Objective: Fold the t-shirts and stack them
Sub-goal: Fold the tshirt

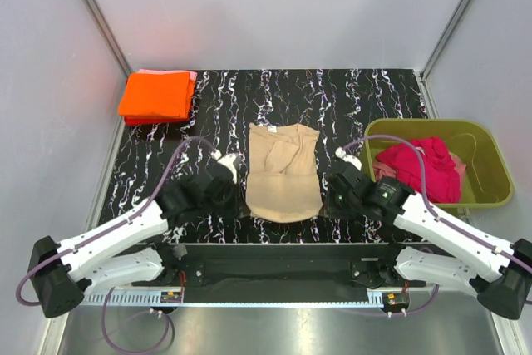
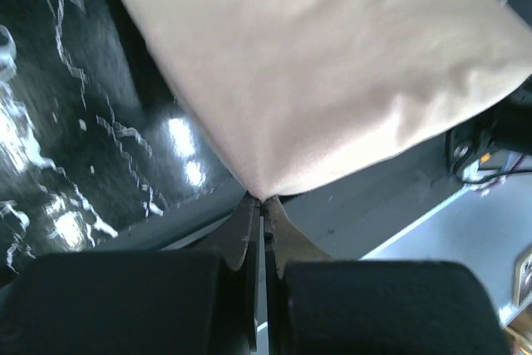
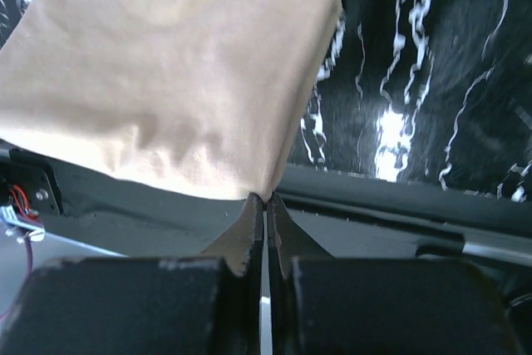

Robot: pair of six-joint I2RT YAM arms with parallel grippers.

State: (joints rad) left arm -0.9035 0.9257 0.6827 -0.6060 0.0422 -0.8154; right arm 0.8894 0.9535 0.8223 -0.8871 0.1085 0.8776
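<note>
- Top view: the tan t-shirt (image 1: 284,174) is in the middle of the black marbled table (image 1: 349,97), its near end held up off it, collar end away from the arm bases, partly folded in on itself.
- Far off to the back left of the tan t-shirt sits the orange t-shirt (image 1: 156,96), folded, with an edge of the pink t-shirt (image 1: 192,77) peeking out under it.
- To the right of the tan t-shirt is the olive tub (image 1: 490,164), with the magenta t-shirt (image 1: 420,168) bunched up inside.
- The left gripper (image 1: 243,193) is right at the tan t-shirt's near left corner and the right gripper (image 1: 327,197) is at its near right corner. You can't really read the jaws from up here.
- Left wrist view: the left gripper (image 2: 263,199) has its fingers squeezed together on a corner of the tan t-shirt (image 2: 332,64). The cloth fans out up and away from the tips, with the table (image 2: 66,122) off to the side of it.
- Right wrist view: same deal. The right gripper (image 3: 266,197) is pinched tight on the other near corner of the tan t-shirt (image 3: 183,64), with the table (image 3: 432,81) showing beside the cloth.
</note>
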